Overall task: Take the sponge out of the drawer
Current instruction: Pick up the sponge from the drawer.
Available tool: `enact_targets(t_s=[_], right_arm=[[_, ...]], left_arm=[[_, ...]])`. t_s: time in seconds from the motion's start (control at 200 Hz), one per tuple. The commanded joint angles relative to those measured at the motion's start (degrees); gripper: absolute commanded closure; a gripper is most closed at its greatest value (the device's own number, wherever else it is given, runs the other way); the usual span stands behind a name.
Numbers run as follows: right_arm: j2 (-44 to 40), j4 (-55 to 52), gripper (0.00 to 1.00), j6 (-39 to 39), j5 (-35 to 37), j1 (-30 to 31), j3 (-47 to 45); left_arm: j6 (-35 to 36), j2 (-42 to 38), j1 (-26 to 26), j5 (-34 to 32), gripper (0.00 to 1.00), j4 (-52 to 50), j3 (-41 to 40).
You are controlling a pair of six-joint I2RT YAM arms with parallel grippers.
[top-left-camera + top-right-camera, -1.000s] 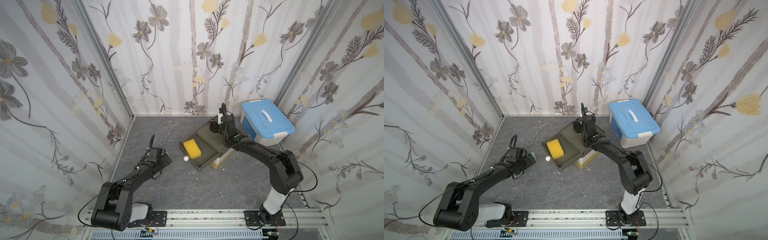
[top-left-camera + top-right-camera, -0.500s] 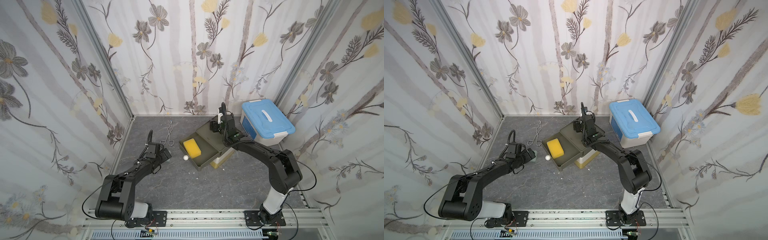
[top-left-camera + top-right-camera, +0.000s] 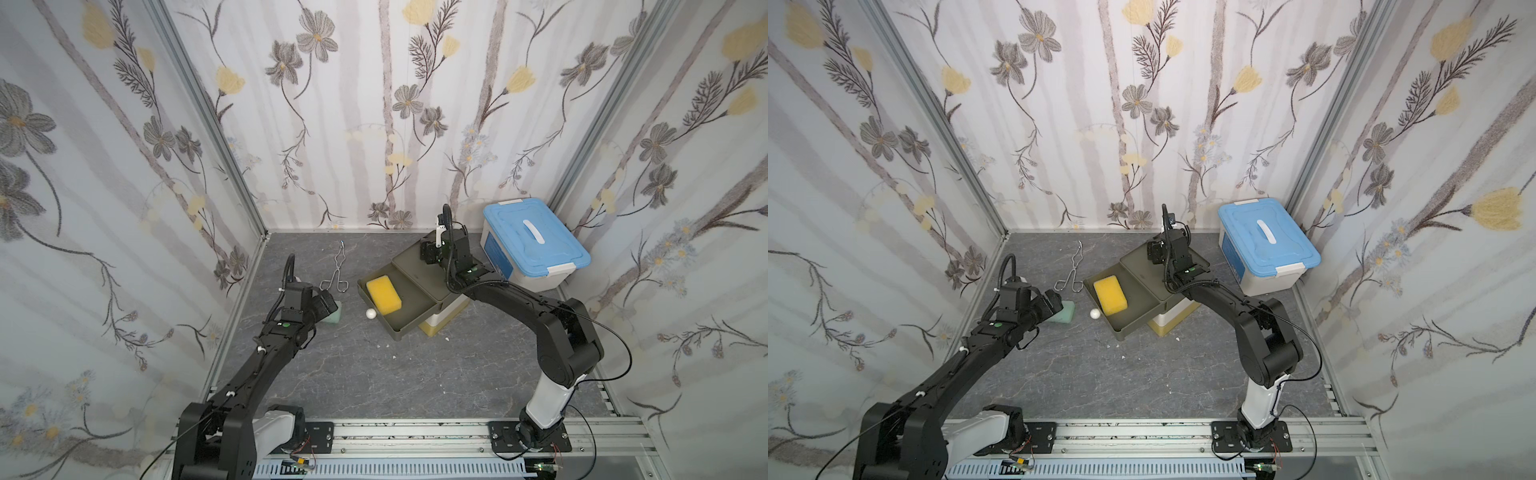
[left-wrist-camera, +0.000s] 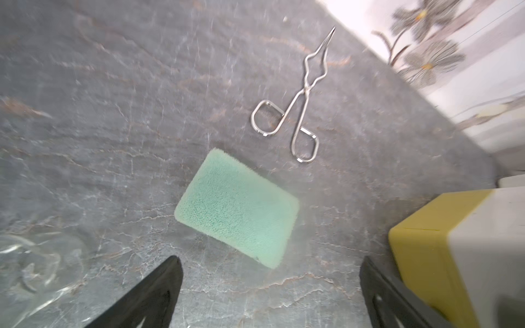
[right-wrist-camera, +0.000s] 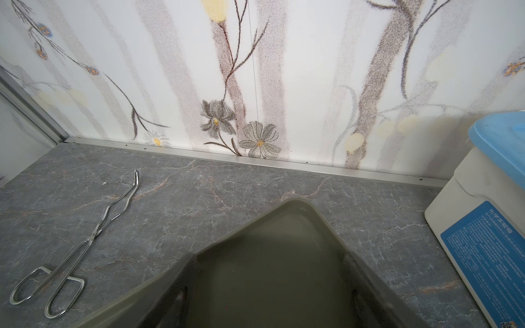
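Start at the near side. The left gripper (image 4: 270, 259) hangs low over the table (image 3: 374, 374) with its jaws fully apart and nothing between them. The green sponge (image 4: 237, 210) lies flat on the table just ahead of its fingers (image 4: 159, 289), which do not touch it.

Next, find the drawer (image 3: 415, 311). It is pulled out of the cabinet (image 3: 409, 259) toward the left arm. The yellow sponge (image 3: 385, 294) lies flat inside the drawer, at its front end and close to the front wall. A white ball (image 3: 370, 314) sits against the outside of that wall. You cannot tell whether it is attached.

The right gripper (image 3: 430, 253) sits on the cabinet top, at its far end. In the right wrist view its fingers (image 5: 181, 284) stand apart, one on each side of the olive top. You cannot tell whether they clamp anything.

Farther back, the tongs (image 3: 337, 272) lie on the table between the left gripper and the back wall, apart from the green sponge. A box (image 3: 536, 245) with a blue lid stands in the far right corner, just beside the cabinet.
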Motion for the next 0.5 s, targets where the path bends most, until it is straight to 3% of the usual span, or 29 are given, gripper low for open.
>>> enact_targets(t_s=[0.0,0.15,0.265,0.42,0.495], right_arm=[[1.46,-20.75,0.19,6.36,-1.61,-0.39,-1.35],[0.91,-20.47,0.19,6.37,-1.67,-0.27,-1.46],[1.26,-20.03,0.19,6.45,-1.76,-0.23,-1.42],[1.28,-19.22,0.19,6.80,-1.88,-0.15,-2.02],[0.91,-18.26,0.19,6.89,-2.38,-0.15,-2.98]], left_arm=[[-0.48,-4.72,-0.72,-0.04,0.03,-7.10,3.59],[3.35,-3.55,-6.66,1.52,0.08,-14.13,13.73],[8.04,2.22,-14.49,-0.81,0.09,-21.83,23.97],[13.79,10.52,-23.22,-8.81,0.21,-33.75,37.75],[15.00,13.72,-25.84,-7.79,0.22,-35.13,40.56]])
